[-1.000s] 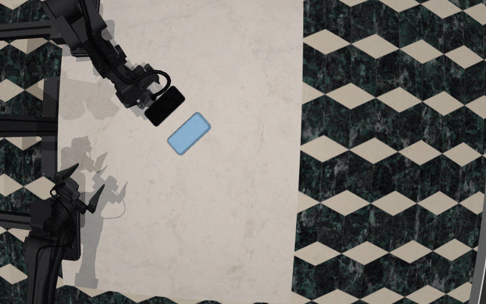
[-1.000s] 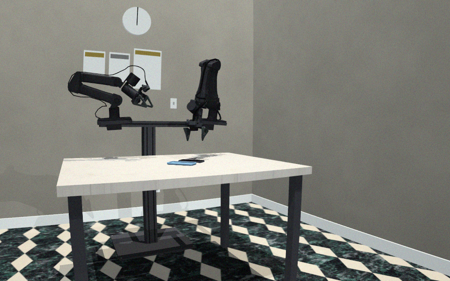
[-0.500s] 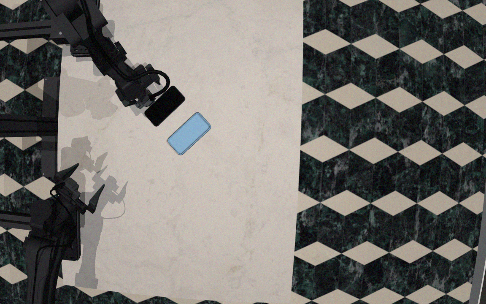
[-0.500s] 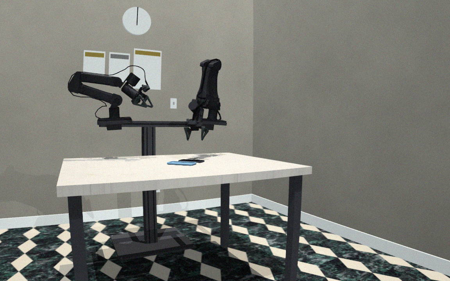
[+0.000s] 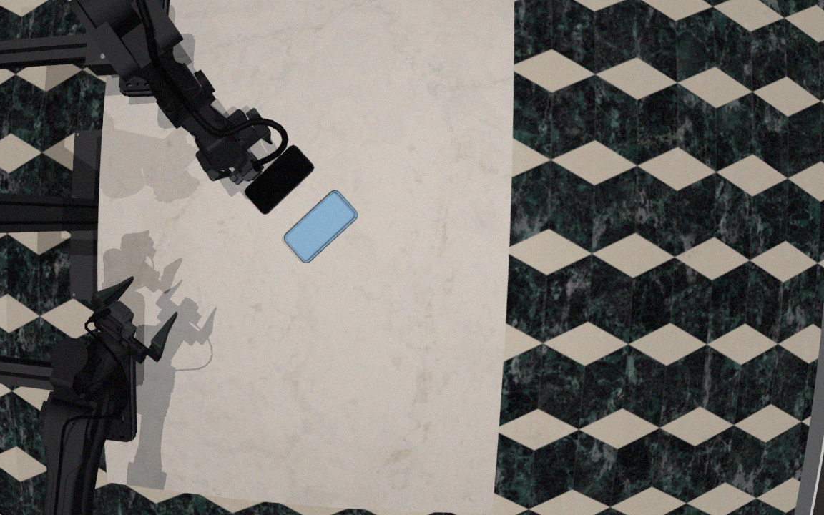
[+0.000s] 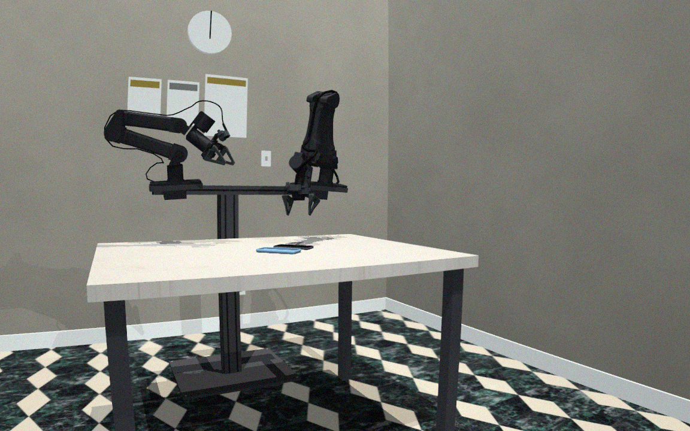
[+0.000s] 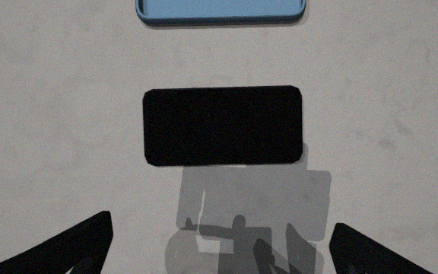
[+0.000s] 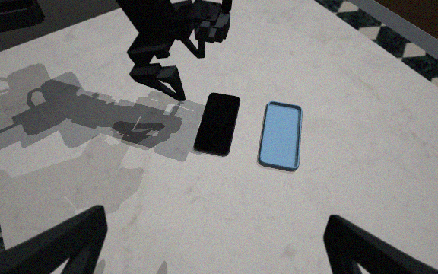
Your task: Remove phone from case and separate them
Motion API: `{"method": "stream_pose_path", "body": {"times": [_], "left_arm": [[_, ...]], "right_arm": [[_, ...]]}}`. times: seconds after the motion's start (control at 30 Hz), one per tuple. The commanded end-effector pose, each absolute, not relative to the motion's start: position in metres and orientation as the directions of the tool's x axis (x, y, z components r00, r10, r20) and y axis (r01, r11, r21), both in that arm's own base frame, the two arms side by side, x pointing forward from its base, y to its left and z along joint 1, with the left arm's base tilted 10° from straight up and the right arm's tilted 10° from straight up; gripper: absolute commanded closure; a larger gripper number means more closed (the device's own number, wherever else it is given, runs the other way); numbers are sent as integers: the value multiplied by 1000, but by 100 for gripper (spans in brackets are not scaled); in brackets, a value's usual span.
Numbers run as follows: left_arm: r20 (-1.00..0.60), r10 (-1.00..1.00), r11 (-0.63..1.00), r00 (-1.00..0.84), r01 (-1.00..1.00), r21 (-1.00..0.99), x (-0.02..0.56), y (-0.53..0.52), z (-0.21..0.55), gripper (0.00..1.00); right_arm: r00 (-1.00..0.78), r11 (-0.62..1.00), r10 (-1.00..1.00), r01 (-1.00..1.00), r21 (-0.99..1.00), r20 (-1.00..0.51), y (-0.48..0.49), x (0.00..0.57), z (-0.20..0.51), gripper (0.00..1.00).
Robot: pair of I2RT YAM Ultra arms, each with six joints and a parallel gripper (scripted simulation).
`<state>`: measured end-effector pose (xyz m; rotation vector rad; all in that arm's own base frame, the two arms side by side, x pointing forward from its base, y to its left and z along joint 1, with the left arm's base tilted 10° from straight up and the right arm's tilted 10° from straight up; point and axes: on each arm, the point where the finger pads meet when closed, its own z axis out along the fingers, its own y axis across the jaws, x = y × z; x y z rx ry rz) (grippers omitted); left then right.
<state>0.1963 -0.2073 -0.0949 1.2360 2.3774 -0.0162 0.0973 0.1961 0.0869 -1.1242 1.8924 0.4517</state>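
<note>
The black phone (image 5: 279, 179) (image 6: 305, 246) (image 7: 223, 125) (image 8: 217, 123) lies flat on the table. The open blue case (image 5: 320, 227) (image 6: 278, 250) (image 7: 223, 8) (image 8: 280, 135) lies flat and empty beside it, its long side roughly parallel to the phone's. A strip of bare table, a little narrower than the phone, separates them. My left gripper (image 6: 299, 213) (image 7: 223, 227) (image 8: 192, 78) is open and empty, above the table on the phone's side away from the case. My right gripper (image 5: 154, 295) (image 6: 227, 162) (image 8: 217, 221) is open and empty, high up and well away from both.
The pale marble table (image 5: 402, 352) (image 6: 176, 267) bears the phone and case. The left arm reaches in from the top left of the top view and casts shadows by the phone. The dark mounting frame (image 5: 24, 211) stands along the table's left edge in that view.
</note>
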Motion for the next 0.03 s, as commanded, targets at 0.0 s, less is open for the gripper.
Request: {"method": "stream_pose_path", "body": {"times": [0.0], "left_arm": [[-436,767,590,-472,785,189,199,-215,-87,0]], "right_arm": [[-217,529,-521,-841,-114,-825,198,98,91,0]]}}
